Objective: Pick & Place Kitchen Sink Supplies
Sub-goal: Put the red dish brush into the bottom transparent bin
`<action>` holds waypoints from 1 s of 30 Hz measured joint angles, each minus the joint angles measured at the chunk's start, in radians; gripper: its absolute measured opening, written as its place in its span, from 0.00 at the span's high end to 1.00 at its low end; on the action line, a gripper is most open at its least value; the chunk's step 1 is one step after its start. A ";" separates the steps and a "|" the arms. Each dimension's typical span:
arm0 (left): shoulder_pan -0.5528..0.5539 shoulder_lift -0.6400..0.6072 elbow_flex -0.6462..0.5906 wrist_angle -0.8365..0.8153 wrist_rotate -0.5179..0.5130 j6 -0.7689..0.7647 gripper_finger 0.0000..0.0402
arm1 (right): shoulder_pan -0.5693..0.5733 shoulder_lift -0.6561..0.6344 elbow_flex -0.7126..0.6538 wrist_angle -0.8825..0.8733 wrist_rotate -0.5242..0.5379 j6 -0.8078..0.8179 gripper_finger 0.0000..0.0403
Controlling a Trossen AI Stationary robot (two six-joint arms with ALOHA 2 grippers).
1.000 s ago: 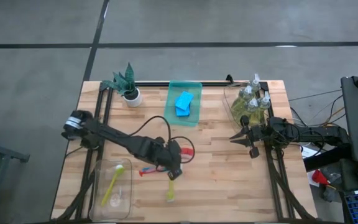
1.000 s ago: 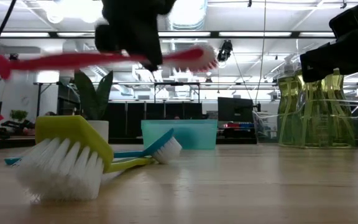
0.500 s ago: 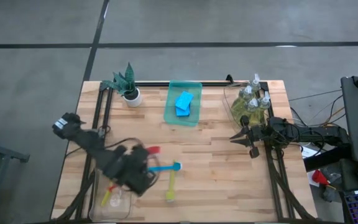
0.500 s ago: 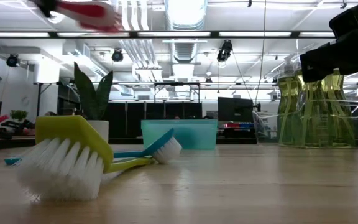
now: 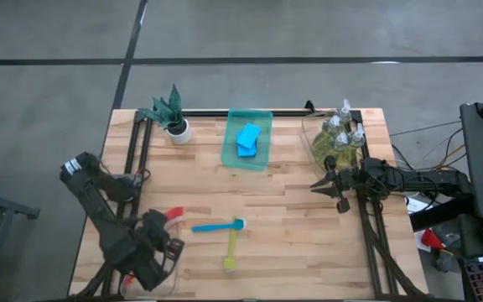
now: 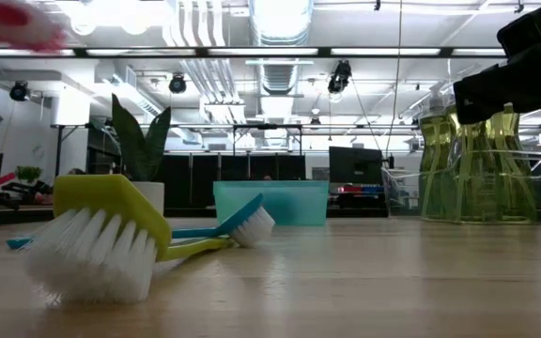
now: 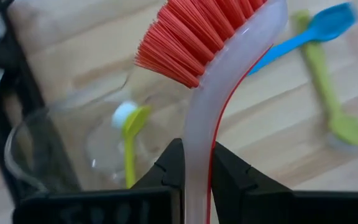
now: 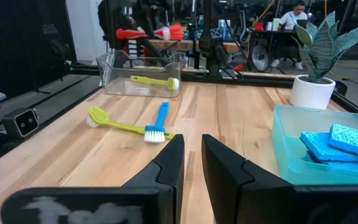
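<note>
- The work surface was a pale wooden table (image 5: 292,218) on a grey concrete floor; the low view looked past it into a large hall with strip lights and ducts overhead.
- At the back edge stood a potted plant (image 5: 171,113), beside it a green tray (image 5: 262,159) holding blue sponges (image 5: 248,138), and toward the right a clear tray of soap bottles (image 5: 339,138).
- Near the table's middle a blue brush (image 5: 218,226) and a yellow-green brush (image 5: 230,252) lay on the wood, their ends meeting in an L.
- The left gripper (image 5: 159,248) hovered over the front-left corner, its fingers clamped on the clear handle of the red brush (image 5: 174,215), bristles pointing toward the table's middle.
- The left wrist view alone showed that grip closely: the red brush (image 7: 211,56) rose from between the dark fingers (image 7: 169,165), and below it lay a clear bin (image 7: 39,137) with another yellow-green brush (image 7: 131,134) inside.
- The right gripper (image 5: 332,187) waited just beside the soap bottles, its fingers drawn nearly together with nothing between them.
- The right wrist view showed the bin (image 8: 138,74) side-on from across the table, with people seated far off in the room behind.
- The low view caught only a red blur (image 6: 17,23) at its upper corner, while the brush on the table (image 6: 111,239) filled its foreground.
</note>
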 joint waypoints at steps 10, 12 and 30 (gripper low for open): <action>-0.059 0.006 -0.202 0.083 0.143 -0.113 0.86 | 0.000 0.000 0.000 0.000 0.000 0.000 0.87; -0.068 0.006 -0.222 0.102 0.146 -0.116 0.88 | 0.000 0.000 0.000 0.000 0.000 0.000 0.87; -0.063 0.005 -0.409 0.392 0.137 -0.117 0.88 | 0.000 0.000 0.000 0.000 0.000 0.000 0.87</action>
